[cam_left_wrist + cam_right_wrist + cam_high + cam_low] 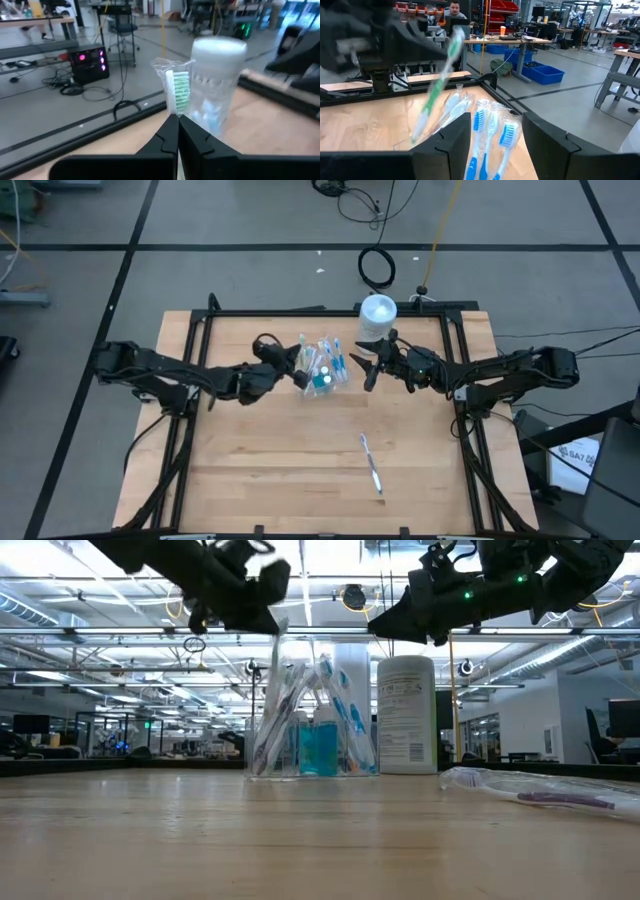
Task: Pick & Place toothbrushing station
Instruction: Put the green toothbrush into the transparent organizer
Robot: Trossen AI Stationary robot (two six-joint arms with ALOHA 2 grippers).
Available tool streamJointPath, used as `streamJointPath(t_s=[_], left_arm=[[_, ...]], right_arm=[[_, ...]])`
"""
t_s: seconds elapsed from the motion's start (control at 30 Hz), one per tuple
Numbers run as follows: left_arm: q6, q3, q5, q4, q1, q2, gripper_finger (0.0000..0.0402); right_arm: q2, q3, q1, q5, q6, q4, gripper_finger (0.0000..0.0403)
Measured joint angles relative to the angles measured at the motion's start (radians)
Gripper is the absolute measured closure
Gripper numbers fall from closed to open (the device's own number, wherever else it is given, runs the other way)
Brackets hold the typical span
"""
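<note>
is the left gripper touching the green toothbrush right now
Touching. In the left wrist view the left gripper has its fingers shut on the wrapped green toothbrush, whose bristled head sticks up from between them.

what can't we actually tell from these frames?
- Wrapped green toothbrush in the left gripper: left wrist view hides its handle behind the shut fingers; right wrist view blurs it.
- Clear holder: brush count unclear, wrappers overlap.
- White bottle: label print too small in the low view.
- Loose toothbrush: brand too small from above.
</note>
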Motion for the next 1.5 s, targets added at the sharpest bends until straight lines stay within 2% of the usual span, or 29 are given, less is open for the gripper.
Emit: streamJointPath(t_s=[0.37, 0.6, 1.1, 1.5], left_arm=[[-0.099, 0.000, 0.000, 0.008, -0.023, 0.179, 0.0399], [-0.139, 0.000, -0.004, 0.010, -0.047, 0.248, 0.0397], [-0.193, 0.000, 0.049, -0.058, -0.047, 0.266, 0.0399], [-0.244, 0.000, 0.086, -0.071, -0.047, 0.268, 0.0361]], right_arm=[[0.000, 0.000, 0.000, 0.000, -0.018, 0.000, 0.0234], [0.000, 0.000, 0.000, 0.000, -0.018, 0.000, 0.0234], [0.000, 0.000, 0.000, 0.000, -0.018, -0.008, 0.0234], [0.000, 0.000, 0.000, 0.000, 0.008, -0.018, 0.0234]])
